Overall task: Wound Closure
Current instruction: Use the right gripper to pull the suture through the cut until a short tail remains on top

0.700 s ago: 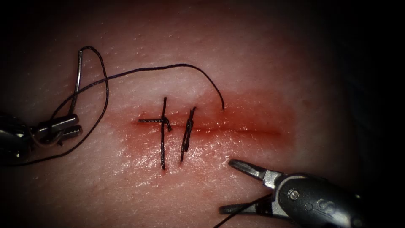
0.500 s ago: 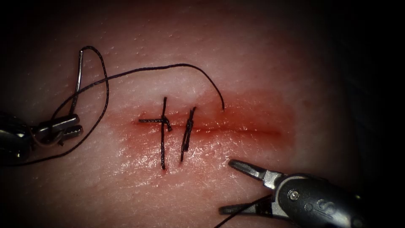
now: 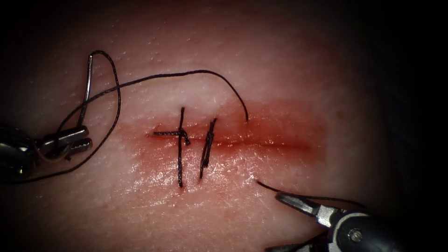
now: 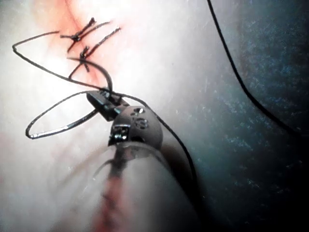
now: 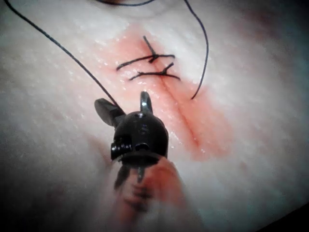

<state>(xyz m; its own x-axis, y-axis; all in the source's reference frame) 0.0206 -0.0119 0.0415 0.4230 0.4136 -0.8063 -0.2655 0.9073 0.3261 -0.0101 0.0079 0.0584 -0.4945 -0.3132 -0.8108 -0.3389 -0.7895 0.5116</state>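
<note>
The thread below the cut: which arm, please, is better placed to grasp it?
Likely right: the right tool, open, empty, lies beside the thread; the left tool holds the needle outside tissue, far left.

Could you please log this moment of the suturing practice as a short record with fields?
Left hand: shut on the needle near its middle, left of the cut
Needle: free of the tissue
Right hand: jaws open, holding nothing, below the cut
Thread: arcs from the needle into the tissue above the cut; the other end exits below it
Stitches: two tied across the cut
Red fluid: along the cut
</note>
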